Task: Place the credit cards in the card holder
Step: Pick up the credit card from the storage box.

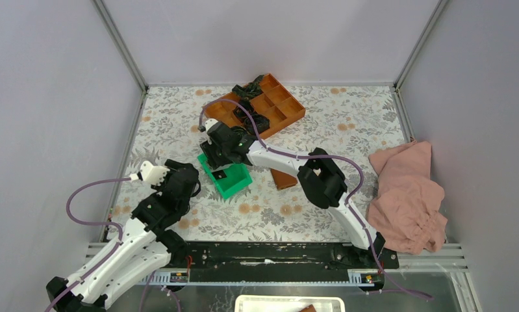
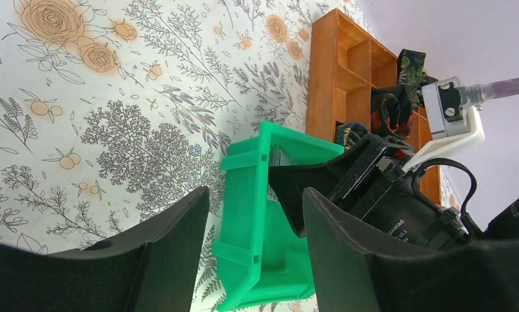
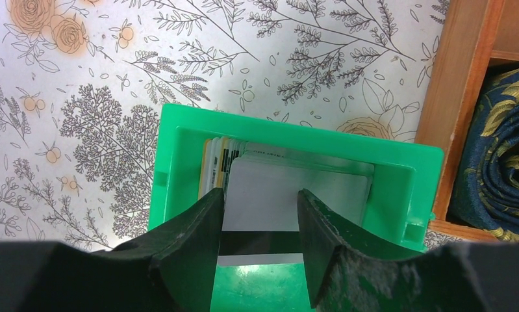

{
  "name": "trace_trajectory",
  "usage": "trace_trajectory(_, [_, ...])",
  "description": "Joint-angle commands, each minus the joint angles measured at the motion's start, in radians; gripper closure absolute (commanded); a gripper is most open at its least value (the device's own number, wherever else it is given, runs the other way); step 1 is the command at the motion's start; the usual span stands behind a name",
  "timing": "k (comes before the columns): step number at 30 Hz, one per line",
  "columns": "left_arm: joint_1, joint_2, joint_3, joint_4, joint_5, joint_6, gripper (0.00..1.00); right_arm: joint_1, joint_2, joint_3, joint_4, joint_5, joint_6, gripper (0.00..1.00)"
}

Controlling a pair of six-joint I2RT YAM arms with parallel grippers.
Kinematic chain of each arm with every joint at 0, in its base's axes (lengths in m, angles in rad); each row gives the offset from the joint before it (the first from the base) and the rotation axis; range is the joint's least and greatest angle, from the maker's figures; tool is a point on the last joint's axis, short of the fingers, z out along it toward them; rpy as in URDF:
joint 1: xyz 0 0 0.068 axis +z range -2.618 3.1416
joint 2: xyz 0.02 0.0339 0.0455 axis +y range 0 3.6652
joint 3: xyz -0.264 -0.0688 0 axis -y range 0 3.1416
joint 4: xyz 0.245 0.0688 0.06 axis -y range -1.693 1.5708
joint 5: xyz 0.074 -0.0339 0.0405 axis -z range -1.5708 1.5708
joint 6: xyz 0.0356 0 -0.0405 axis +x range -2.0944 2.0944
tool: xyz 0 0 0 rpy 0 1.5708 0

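The credit cards (image 3: 289, 185) stand stacked on edge against the far wall of a green tray (image 3: 178, 130). The front one is pale grey with a dark stripe. My right gripper (image 3: 261, 195) is open inside the tray, one finger on each side in front of that card's face, gripping nothing. My left gripper (image 2: 255, 195) is open just left of the green tray (image 2: 243, 214), raised well above the table and angled toward the tray without touching it. The brown card holder (image 1: 282, 178) lies on the table right of the green tray (image 1: 234, 182), partly hidden under the right arm.
An orange compartment tray (image 1: 269, 104) with dark rolled fabric items (image 3: 503, 149) stands at the back, close behind the green tray. A pink cloth (image 1: 406, 195) lies heaped at the right edge. The table has a floral cover and walls on three sides.
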State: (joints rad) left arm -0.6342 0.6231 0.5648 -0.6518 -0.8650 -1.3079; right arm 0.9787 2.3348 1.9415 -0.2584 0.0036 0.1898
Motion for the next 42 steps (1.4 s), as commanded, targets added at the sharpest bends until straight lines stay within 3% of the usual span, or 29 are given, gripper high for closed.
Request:
trace_trajectory(1, [-0.006,0.002,0.007,0.009,-0.051,-0.01,0.38,0.004,-0.081,0.004,0.001,-0.046,0.02,0.48])
trace_trajectory(22, [-0.005,0.017,0.015,0.028,-0.04,-0.002,0.38,0.003,-0.115,-0.012,-0.026,-0.02,0.005,0.5])
trace_trajectory(30, [-0.005,0.008,0.011,0.026,-0.039,0.002,0.38,0.004,-0.084,0.024,-0.056,-0.032,0.01,0.39])
trace_trajectory(42, [-0.004,-0.003,-0.008,0.026,-0.037,-0.001,0.38,0.003,-0.025,0.049,-0.075,-0.043,0.02,0.41])
